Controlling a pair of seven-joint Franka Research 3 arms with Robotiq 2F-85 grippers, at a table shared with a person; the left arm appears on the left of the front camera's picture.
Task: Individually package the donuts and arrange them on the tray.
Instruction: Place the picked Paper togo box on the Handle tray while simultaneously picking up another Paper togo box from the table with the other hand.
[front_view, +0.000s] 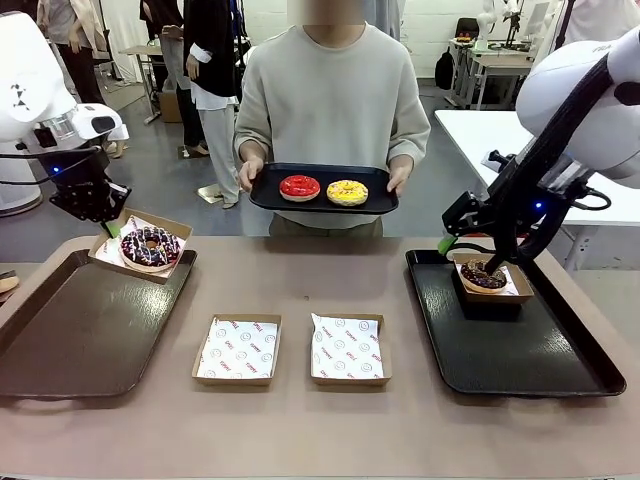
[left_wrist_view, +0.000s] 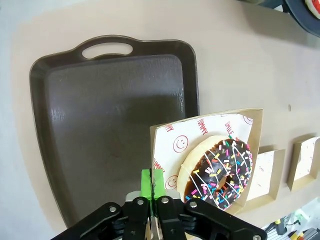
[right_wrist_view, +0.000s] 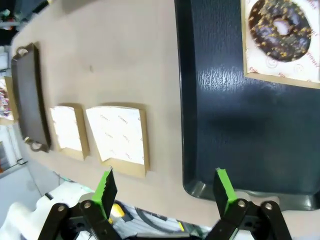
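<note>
My left gripper (front_view: 107, 222) is shut on the corner of a paper-lined cardboard box (left_wrist_view: 202, 160). The box holds a chocolate donut with coloured sprinkles (front_view: 150, 245) (left_wrist_view: 220, 172) and hangs over the far right corner of the left tray (front_view: 70, 340). On the right tray (front_view: 520, 350) a dark chocolate donut (front_view: 484, 274) (right_wrist_view: 277, 26) lies in its box (right_wrist_view: 260, 70). My right gripper (front_view: 447, 244) (right_wrist_view: 165, 187) is open just left of it, holding nothing. A person holds a small black tray (front_view: 322, 203) with a red donut (front_view: 299, 187) and a yellow donut (front_view: 347, 192).
Two empty lined boxes (front_view: 237, 349) (front_view: 347, 348) lie side by side on the brown table between the trays, also seen as box (right_wrist_view: 120, 135) and box (right_wrist_view: 67, 130). The left tray's floor (left_wrist_view: 110, 125) is bare.
</note>
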